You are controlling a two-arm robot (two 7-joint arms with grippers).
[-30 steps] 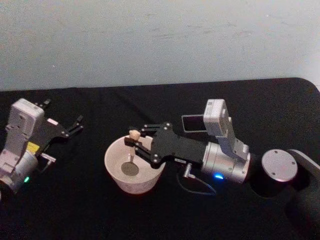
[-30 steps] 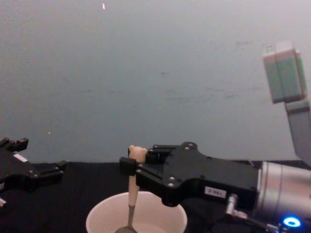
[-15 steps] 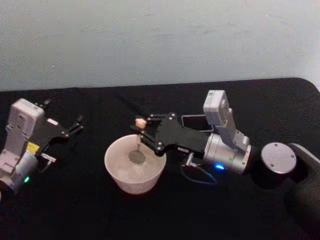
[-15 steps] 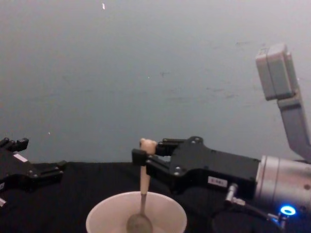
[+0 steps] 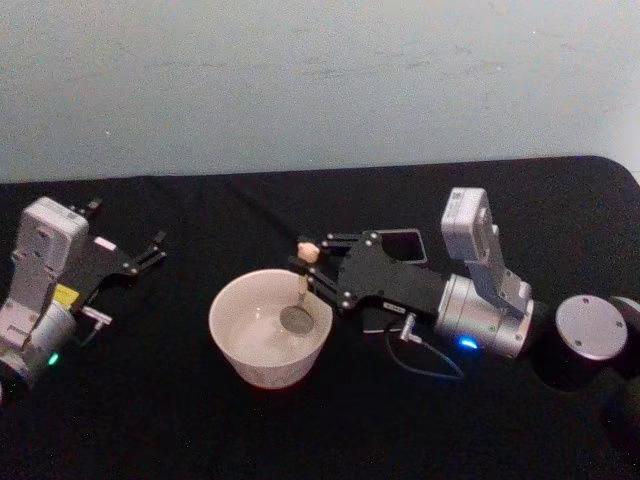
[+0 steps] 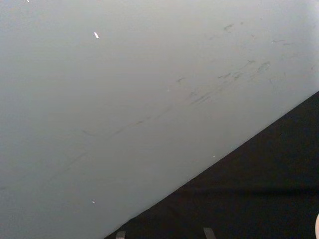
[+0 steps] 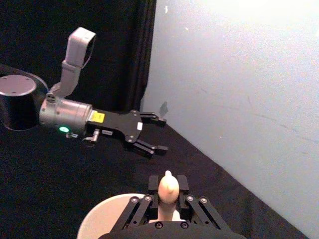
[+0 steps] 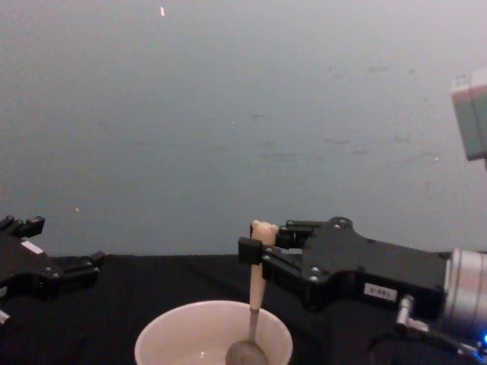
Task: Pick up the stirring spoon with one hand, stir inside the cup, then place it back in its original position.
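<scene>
Centre right: black, screw-studded right gripper (image 5: 310, 265) on silver-grey wrist (image 5: 487, 312), blue light (image 5: 466, 345), thin looping cable (image 5: 435, 366). Far left: black left gripper (image 5: 154, 250), yellow label (image 5: 65, 295), green light (image 5: 50, 358).

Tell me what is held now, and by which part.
The right gripper holds the stirring spoon near the top of its peach handle, under the bear head. The left gripper holds nothing.

Black table (image 5: 180, 420) lies free in front of the cup (image 5: 262, 368) and between it and the left gripper (image 5: 130, 228) near the left edge, while the right gripper (image 5: 310, 258), clamped on the spoon (image 5: 297, 318), stretches across the cup's right rim and crowds the dark holder (image 5: 412, 240) just behind it.
</scene>
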